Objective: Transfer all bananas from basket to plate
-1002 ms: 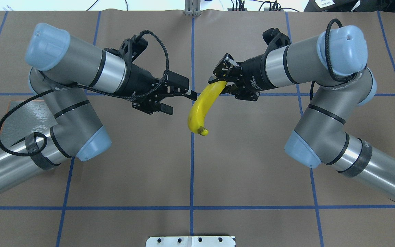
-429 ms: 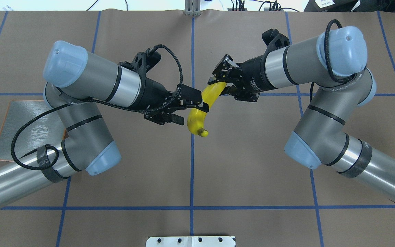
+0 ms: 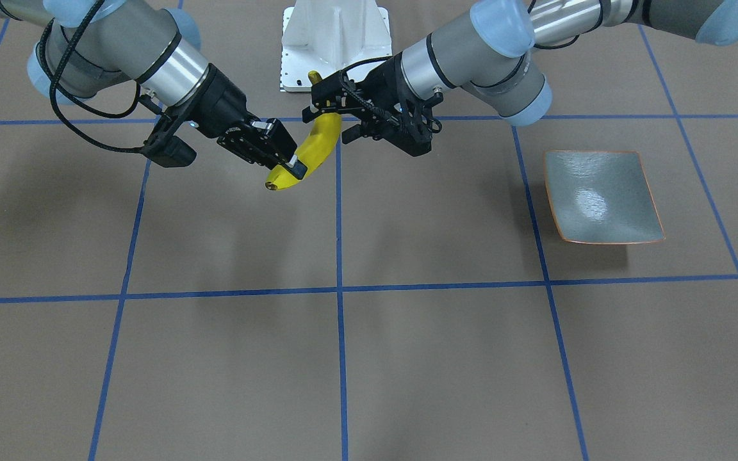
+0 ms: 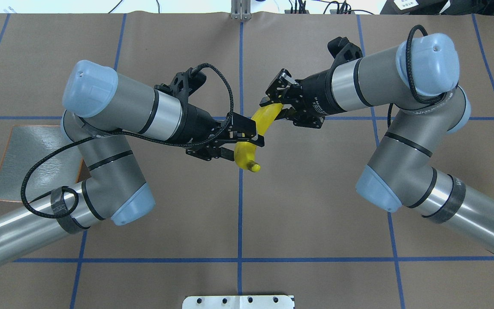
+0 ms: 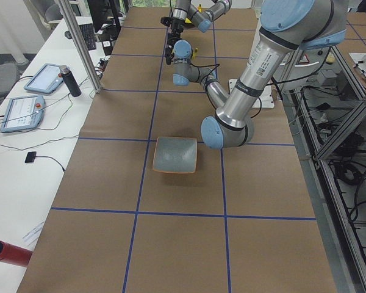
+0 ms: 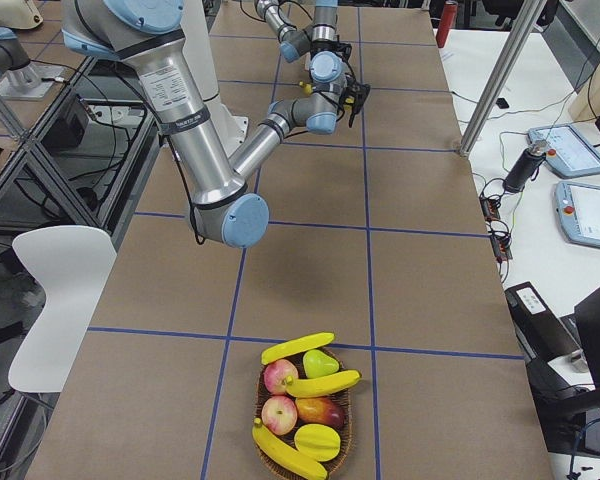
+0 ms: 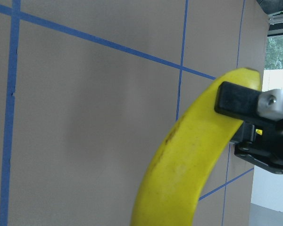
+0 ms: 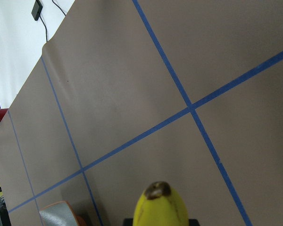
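One banana (image 4: 243, 158) hangs in the air over the table's middle. My right gripper (image 4: 273, 107) is shut on its far, dark-tipped end (image 8: 156, 190). My left gripper (image 4: 243, 146) is open, one jaw on each side of the banana's middle (image 3: 318, 144); I cannot see the jaws touch it. The left wrist view shows the banana (image 7: 188, 160) close up. The grey-blue plate (image 4: 37, 159) with its orange rim lies bare at the table's left end (image 3: 603, 198). The basket (image 6: 349, 425) stands at the right end and holds three more bananas (image 6: 298, 347).
In the basket, apples (image 6: 279, 378) and other fruit lie among the bananas. The white robot base (image 3: 334, 38) stands at the table's near edge. Blue tape lines grid the brown table. Tablets (image 5: 19, 113) and cables lie on side benches.
My left arm has swung right and its open jaws have slid around the banana's middle. The plate is more uncovered. The right gripper and banana have barely moved.
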Available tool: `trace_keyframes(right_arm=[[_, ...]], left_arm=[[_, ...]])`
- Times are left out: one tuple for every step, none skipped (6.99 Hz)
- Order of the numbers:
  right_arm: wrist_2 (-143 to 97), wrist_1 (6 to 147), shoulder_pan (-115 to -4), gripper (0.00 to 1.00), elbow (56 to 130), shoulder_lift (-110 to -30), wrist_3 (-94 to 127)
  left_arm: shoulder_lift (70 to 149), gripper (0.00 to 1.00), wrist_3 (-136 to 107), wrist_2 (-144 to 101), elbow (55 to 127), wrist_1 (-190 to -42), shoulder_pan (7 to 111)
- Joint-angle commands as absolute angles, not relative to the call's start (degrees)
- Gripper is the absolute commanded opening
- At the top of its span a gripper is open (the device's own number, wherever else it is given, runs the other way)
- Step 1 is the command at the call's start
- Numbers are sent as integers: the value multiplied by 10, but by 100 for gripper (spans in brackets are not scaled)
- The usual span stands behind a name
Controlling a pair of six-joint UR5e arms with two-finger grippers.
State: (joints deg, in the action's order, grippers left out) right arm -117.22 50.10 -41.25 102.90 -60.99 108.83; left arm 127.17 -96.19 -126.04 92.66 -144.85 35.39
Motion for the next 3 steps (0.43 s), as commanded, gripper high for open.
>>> trace_keyframes(right_arm=[[-1172, 501, -411, 0, 1029, -610, 1088], [-1172, 501, -410, 0, 1028, -610, 1088], [-1172, 501, -410, 0, 1028, -610, 1089]], left_arm=[[1279, 72, -962, -1260, 925, -1448, 353], [1282, 56, -962, -1260, 925, -1447, 353], [1282, 11, -967, -1260, 925, -1442, 352]])
